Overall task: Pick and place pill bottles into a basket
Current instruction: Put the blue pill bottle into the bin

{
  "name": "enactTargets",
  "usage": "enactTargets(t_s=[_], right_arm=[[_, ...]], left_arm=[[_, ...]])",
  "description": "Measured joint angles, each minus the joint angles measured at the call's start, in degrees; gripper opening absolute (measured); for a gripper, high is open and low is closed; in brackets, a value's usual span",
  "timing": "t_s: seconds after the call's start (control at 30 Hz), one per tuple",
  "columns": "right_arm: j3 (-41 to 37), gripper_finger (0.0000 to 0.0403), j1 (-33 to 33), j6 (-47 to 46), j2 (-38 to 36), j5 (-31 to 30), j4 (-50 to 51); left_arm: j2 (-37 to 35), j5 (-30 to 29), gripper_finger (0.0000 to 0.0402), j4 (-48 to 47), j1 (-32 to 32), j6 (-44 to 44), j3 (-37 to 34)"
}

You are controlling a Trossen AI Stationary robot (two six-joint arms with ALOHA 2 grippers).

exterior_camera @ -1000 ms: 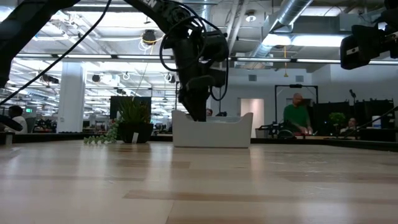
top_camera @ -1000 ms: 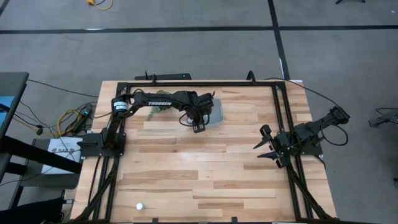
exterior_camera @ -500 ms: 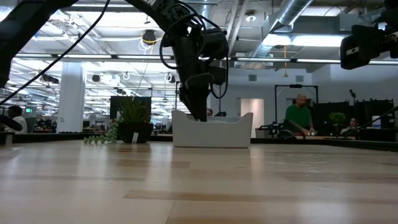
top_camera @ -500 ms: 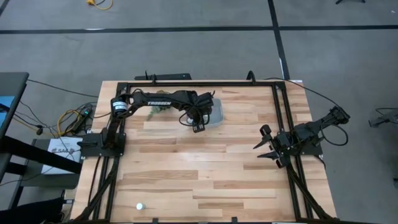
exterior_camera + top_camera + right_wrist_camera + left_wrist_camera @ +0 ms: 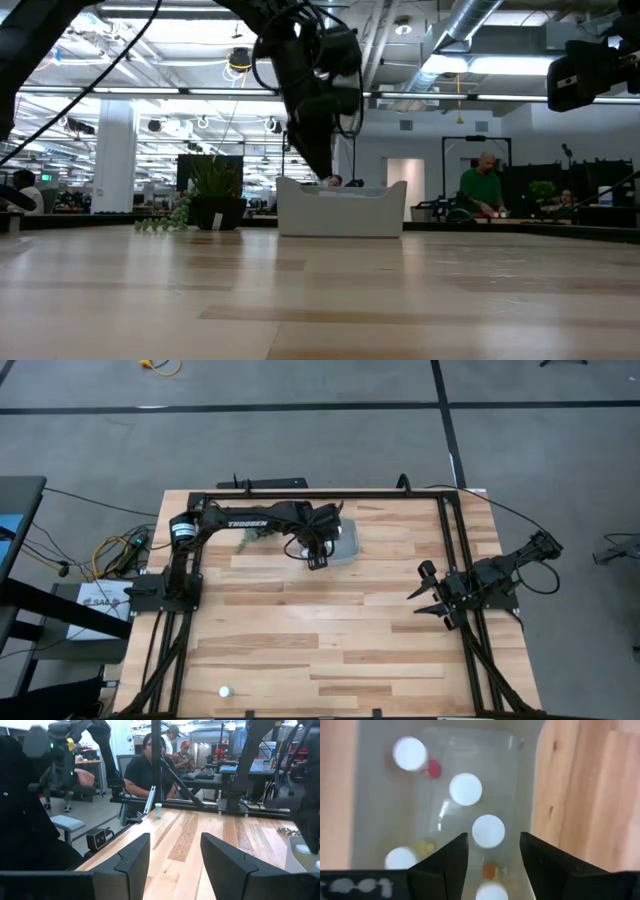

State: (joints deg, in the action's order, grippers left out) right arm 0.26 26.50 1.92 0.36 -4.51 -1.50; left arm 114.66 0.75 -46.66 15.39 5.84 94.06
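Note:
The basket stands on the table's far middle; in the left wrist view its wall is pale and translucent. Several pill bottles lie inside it, seen as white caps. My left gripper hangs open and empty just above the basket's near left part. One more pill bottle stands alone near the table's near left corner, and also shows in the right wrist view. My right gripper waits open at the table's right edge.
A green plant sprig lies left of the basket under the left arm, and also shows in the low view. A black frame rail runs along the far edge. People sit at desks beyond the table.
My left gripper has risen a little, straight up over the basket. The basket and the lone bottle have stayed where they were.

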Motion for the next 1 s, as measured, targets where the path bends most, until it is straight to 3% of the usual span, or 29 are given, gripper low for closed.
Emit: enactTargets(t_s=[0.57,0.67,0.8,1.0], right_arm=[[0.02,0.0168,0.0,0.02,-0.02,0.0,0.0],[0.02,0.0168,0.0,0.01,0.0,0.0,-0.02],[0.01,0.0168,0.0,0.02,0.0,0.0,0.0],[0.02,0.0168,0.0,0.02,-0.02,0.0,-0.02]], left_arm=[[-17.22,1.0,0.0169,0.49,-3.04,-2.45,-1.23],[-19.06,-1.08,0.0169,5.07,-4.72,-3.76,-5.93],[-22.7,-2.6,0.0169,18.19,-6.82,-7.61,-17.08],[-31.05,-5.51,0.0169,28.56,-11.93,-19.31,-32.63]])
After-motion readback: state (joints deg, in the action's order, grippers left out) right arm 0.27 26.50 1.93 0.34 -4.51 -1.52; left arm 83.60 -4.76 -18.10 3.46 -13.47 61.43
